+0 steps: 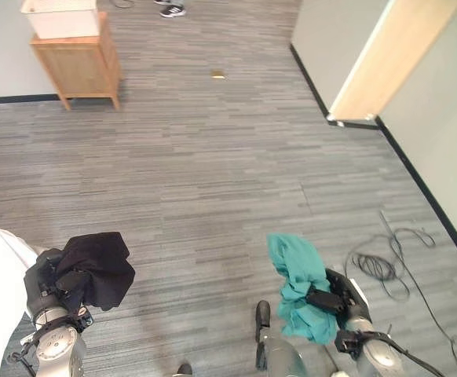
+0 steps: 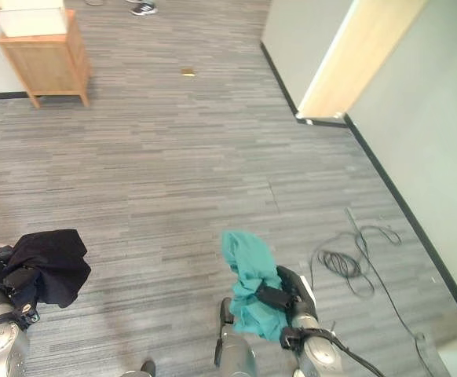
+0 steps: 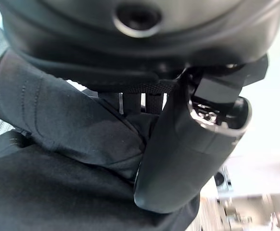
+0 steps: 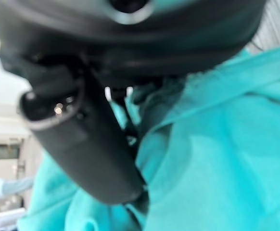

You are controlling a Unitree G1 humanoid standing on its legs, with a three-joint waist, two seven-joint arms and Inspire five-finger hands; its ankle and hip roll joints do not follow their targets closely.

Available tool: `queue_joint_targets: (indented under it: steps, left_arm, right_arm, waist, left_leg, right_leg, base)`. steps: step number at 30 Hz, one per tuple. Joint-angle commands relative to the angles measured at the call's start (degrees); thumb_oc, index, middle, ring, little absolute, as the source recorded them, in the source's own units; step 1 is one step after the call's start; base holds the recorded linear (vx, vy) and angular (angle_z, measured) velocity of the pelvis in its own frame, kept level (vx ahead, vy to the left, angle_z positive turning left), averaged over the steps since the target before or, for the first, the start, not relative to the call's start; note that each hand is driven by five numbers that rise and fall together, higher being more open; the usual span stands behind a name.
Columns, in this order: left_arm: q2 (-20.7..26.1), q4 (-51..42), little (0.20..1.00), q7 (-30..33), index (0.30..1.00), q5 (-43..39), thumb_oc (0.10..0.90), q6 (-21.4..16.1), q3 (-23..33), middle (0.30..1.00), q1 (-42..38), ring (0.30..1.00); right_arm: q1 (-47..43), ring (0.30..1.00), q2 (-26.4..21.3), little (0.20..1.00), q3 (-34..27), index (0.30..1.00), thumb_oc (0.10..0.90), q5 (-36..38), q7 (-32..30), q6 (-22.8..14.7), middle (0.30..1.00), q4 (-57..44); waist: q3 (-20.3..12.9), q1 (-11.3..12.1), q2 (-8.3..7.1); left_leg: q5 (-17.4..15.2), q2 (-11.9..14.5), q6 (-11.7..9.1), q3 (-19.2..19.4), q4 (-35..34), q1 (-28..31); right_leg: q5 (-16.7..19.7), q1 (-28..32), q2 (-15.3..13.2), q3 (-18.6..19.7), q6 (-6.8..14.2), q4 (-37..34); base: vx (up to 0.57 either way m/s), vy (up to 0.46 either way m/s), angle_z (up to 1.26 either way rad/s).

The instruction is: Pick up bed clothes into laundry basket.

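Two garments are in hand. Left eye view: the left hand (image 1: pixel 52 287) clutches a black cloth (image 1: pixel 96 267), the right hand (image 1: pixel 330 301) a teal cloth (image 1: pixel 297 279), with the white basket (image 1: pixel 60 17) on a wooden stand (image 1: pixel 79 67) well apart. Wrist views: each thumb clamps its cloth. Carrying step, I judge; next, walk over and release above the basket.

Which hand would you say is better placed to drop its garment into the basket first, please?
Left, probably: the left hand with the black garment is on the white basket's side.
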Motion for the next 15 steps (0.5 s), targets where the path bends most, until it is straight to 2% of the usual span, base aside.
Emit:
queue_joint_targets:
  steps: [1, 2, 3, 5, 6, 8, 10, 11, 13, 14, 15]
  left_arm:
    - [4.6, -7.3, 0.3, 1.2, 0.3, -0.4, 0.4, -7.6, 2.7, 0.3, -0.9, 0.3]
    - [4.4, -7.2, 0.3, 0.9, 0.3, -2.2, 0.4, -8.2, 2.8, 0.3, -0.9, 0.3]
    - [4.5, -7.1, 0.3, 0.4, 0.3, -3.0, 0.4, -7.8, 2.4, 0.3, -1.1, 0.3]
    - [4.1, -6.4, 0.3, -0.1, 0.3, -3.7, 0.4, -7.4, 1.6, 0.3, -1.6, 0.3]
    - [4.0, -5.9, 0.3, -0.4, 0.3, -4.0, 0.4, -7.3, 1.2, 0.3, -1.7, 0.3]
    - [3.4, -4.9, 0.3, -0.5, 0.3, -4.9, 0.4, -7.6, 0.4, 0.3, -1.9, 0.3]
    - [3.2, -3.5, 0.3, -1.1, 0.3, -5.5, 0.4, -7.9, -0.6, 0.3, -1.9, 0.3]
    - [3.2, -3.4, 0.3, -1.1, 0.3, -5.5, 0.4, -8.0, -0.6, 0.3, -1.9, 0.3]
    - [2.9, -3.5, 0.3, -1.3, 0.3, -4.5, 0.4, -7.8, -0.9, 0.3, -1.1, 0.3]
    - [2.9, -3.6, 0.3, -1.4, 0.3, -4.0, 0.4, -7.8, -0.7, 0.3, -0.7, 0.3]
    - [2.9, -3.6, 0.3, -1.4, 0.3, -4.0, 0.4, -7.9, -0.7, 0.3, -0.7, 0.3]
  right_arm:
    - [-8.5, 0.3, -4.1, 0.3, -6.3, 0.3, 0.4, 3.6, -2.0, -6.6, 0.3, -4.1]
    - [-9.0, 0.3, -4.4, 0.3, -6.5, 0.3, 0.4, 4.9, -2.1, -6.9, 0.3, -3.5]
    - [-10.3, 0.3, -5.6, 0.3, -6.1, 0.3, 0.4, 5.0, -2.7, -7.1, 0.3, -2.7]
    - [-10.9, 0.3, -6.3, 0.3, -6.5, 0.3, 0.4, 4.8, -3.7, -6.7, 0.3, -2.7]
    - [-11.1, 0.3, -6.5, 0.3, -6.5, 0.3, 0.4, 5.1, -3.9, -6.8, 0.3, -2.7]
    - [-11.9, 0.3, -6.6, 0.3, -6.1, 0.3, 0.4, 5.5, -3.8, -6.8, 0.3, -2.8]
    - [-12.7, 0.3, -6.4, 0.3, -5.2, 0.3, 0.4, 5.4, -3.0, -6.6, 0.3, -2.3]
    - [-12.7, 0.3, -6.5, 0.3, -5.2, 0.3, 0.4, 5.4, -3.0, -6.6, 0.3, -2.2]
    - [-13.5, 0.3, -6.0, 0.3, -4.1, 0.3, 0.4, 4.4, -2.5, -6.4, 0.3, -2.2]
    - [-13.8, 0.3, -5.7, 0.3, -3.4, 0.3, 0.4, 3.5, -1.7, -6.3, 0.3, -2.0]
    - [-13.8, 0.3, -5.6, 0.3, -3.3, 0.3, 0.4, 3.5, -1.7, -6.3, 0.3, -2.0]
  waist:
    - [-2.8, 1.0, 0.76]
    - [-1.5, 2.3, -0.5]
    - [-0.4, 3.7, -1.4]
    - [0.6, 4.9, -2.03]
    - [0.7, 5.9, -1.84]
    - [0.6, 7.5, -1.63]
    - [-0.6, 8.5, -0.85]
    - [-0.6, 8.6, -1.05]
    - [-1.8, 9.8, -0.29]
    - [-2.9, 10.0, 0.03]
    - [-2.6, 10.1, -0.1]
  left_leg:
    - [26.6, 5.2, -0.5, 5.7, 24.4, -0.6]
    - [25.3, 2.5, 1.4, 5.2, 33.0, -5.8]
    - [23.0, 0.8, 2.2, 5.8, 40.3, -10.4]
    - [21.4, 0.8, 2.4, 8.3, 43.3, -16.3]
    - [19.8, -0.3, 2.1, 8.6, 42.4, -19.0]
    - [18.5, -4.3, 1.7, 9.4, 37.2, -22.7]
    - [16.7, -5.8, 2.0, 10.4, 19.7, -21.2]
    - [16.8, -5.9, 2.1, 10.7, 18.9, -20.4]
    - [16.2, -8.5, 2.6, 8.4, 7.2, -18.0]
    - [16.8, -9.7, 2.8, 6.3, 2.5, -14.9]
    - [17.1, -9.7, 2.8, 6.4, 1.6, -14.1]
  right_leg:
    - [3.1, -0.4, 2.1, -0.9, -4.4, 3.3]
    - [2.4, 2.1, 2.7, -1.1, -6.1, 2.0]
    - [1.5, 4.6, 3.2, -1.2, -6.9, 0.5]
    - [0.9, 7.7, 3.9, -0.7, -7.7, -1.0]
    - [0.1, 9.5, 4.4, -0.2, -7.8, -1.8]
    - [-0.4, 11.9, 4.8, 1.0, -7.7, -3.1]
    - [-2.3, 14.1, 5.9, 1.3, -7.2, -3.3]
    - [-2.5, 14.3, 5.7, 1.5, -7.2, -3.3]
    - [-3.4, 15.8, 6.9, 2.2, -6.6, -3.5]
    - [-4.2, 16.7, 7.4, 3.0, -6.4, -2.8]
    - [-4.3, 17.0, 7.3, 3.1, -6.4, -2.7]
  base:
    - [0.54, -0.523, 0.66]
    - [0.45, -0.531, 0.22]
    - [0.41, -0.446, -0.34]
    - [0.43, -0.299, -0.37]
    - [0.44, -0.13, 0.06]
    - [0.45, -0.029, 0.12]
    - [0.5, 0.03, -0.36]
    - [0.41, 0.048, -0.36]
    - [0.41, 0.068, -0.29]
    - [0.37, 0.057, -0.54]
    - [0.33, 0.069, -0.73]
